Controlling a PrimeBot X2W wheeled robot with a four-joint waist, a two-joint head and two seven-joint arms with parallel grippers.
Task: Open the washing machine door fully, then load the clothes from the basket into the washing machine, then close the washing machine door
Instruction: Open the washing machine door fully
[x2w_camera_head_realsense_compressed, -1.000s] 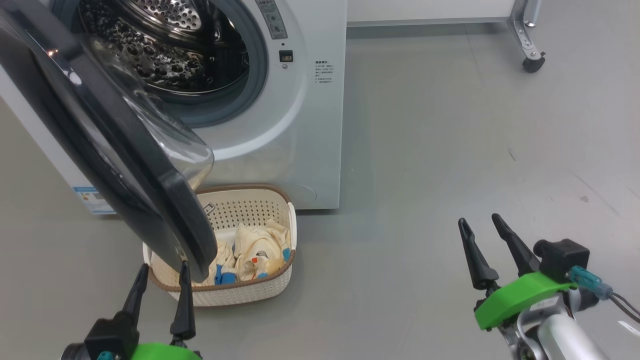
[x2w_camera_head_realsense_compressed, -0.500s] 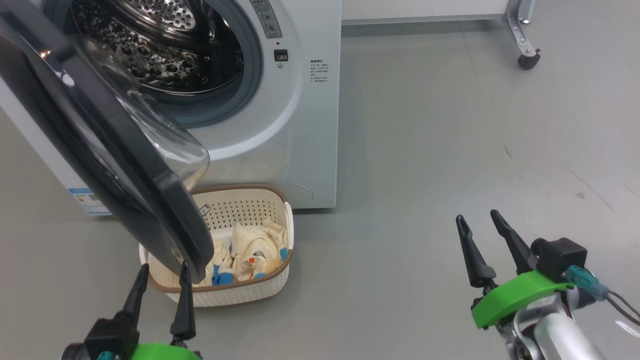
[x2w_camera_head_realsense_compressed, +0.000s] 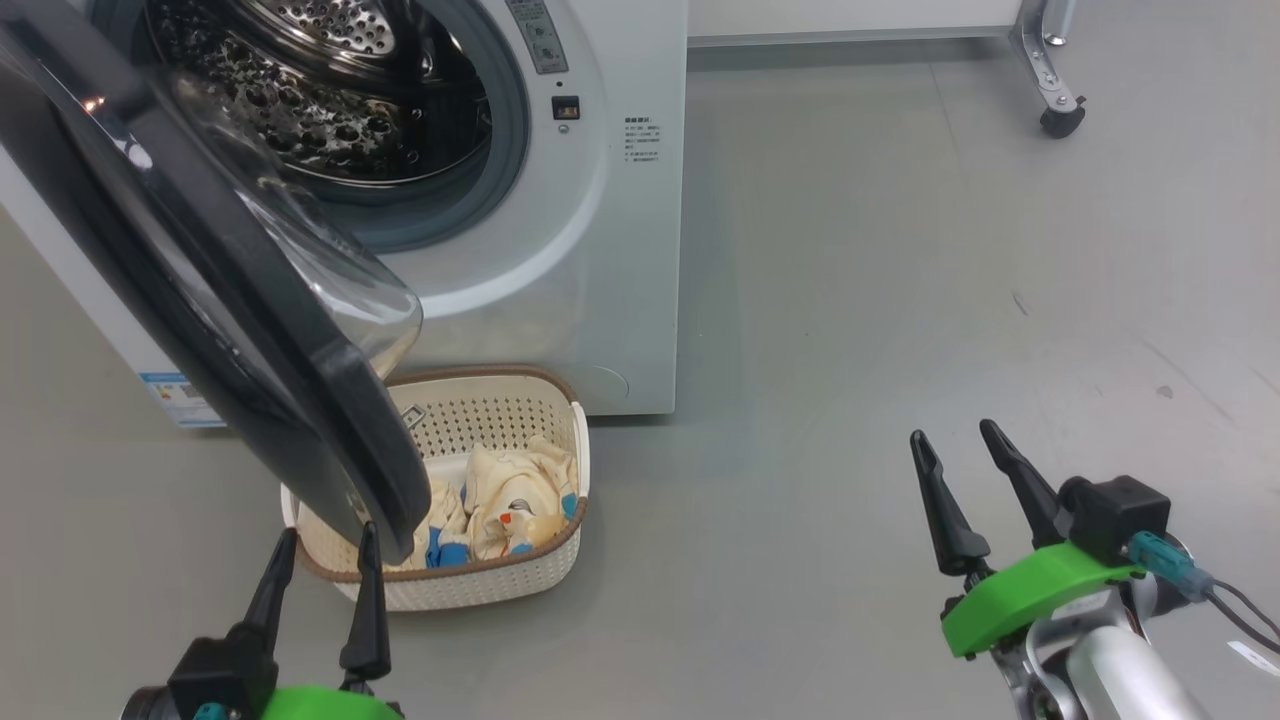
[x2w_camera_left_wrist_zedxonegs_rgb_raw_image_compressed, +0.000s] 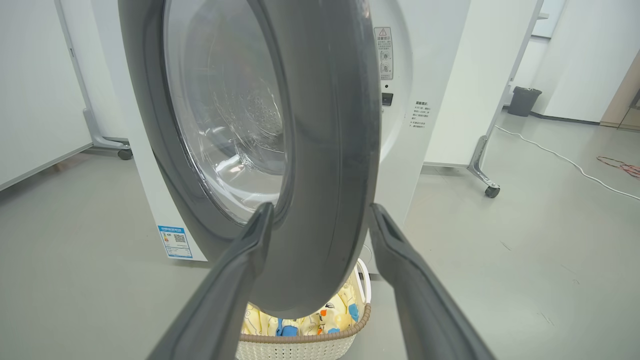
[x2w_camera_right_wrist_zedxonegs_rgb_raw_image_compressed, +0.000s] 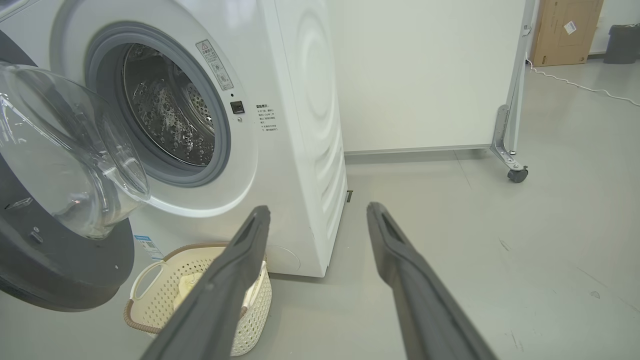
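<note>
The white washing machine (x2w_camera_head_realsense_compressed: 620, 250) stands at the upper left with its steel drum (x2w_camera_head_realsense_compressed: 320, 100) showing. The washing machine door (x2w_camera_head_realsense_compressed: 340, 420), black-rimmed with a clear dome, hangs partly open over the basket (x2w_camera_head_realsense_compressed: 470, 590). Pale yellow clothes (x2w_camera_head_realsense_compressed: 515, 505) with blue cuffs lie inside the basket. My left gripper (x2w_camera_head_realsense_compressed: 328, 535) is open just below the door's lower edge. In the left wrist view that rim (x2w_camera_left_wrist_zedxonegs_rgb_raw_image_compressed: 325, 150) runs between the spread fingers of the gripper (x2w_camera_left_wrist_zedxonegs_rgb_raw_image_compressed: 321, 207); I cannot tell if they touch. My right gripper (x2w_camera_head_realsense_compressed: 952, 432) hangs open and empty over bare floor to the right.
A white panel on a castor (x2w_camera_head_realsense_compressed: 1060, 120) stands behind and right of the machine. A cable (x2w_camera_left_wrist_zedxonegs_rgb_raw_image_compressed: 550, 155) trails over the floor farther back, near a dark bin (x2w_camera_left_wrist_zedxonegs_rgb_raw_image_compressed: 522, 100). Grey floor stretches right of the machine and basket.
The head view has shifted slightly. Both grippers stay open and nearly still, and the door and basket keep their places.
</note>
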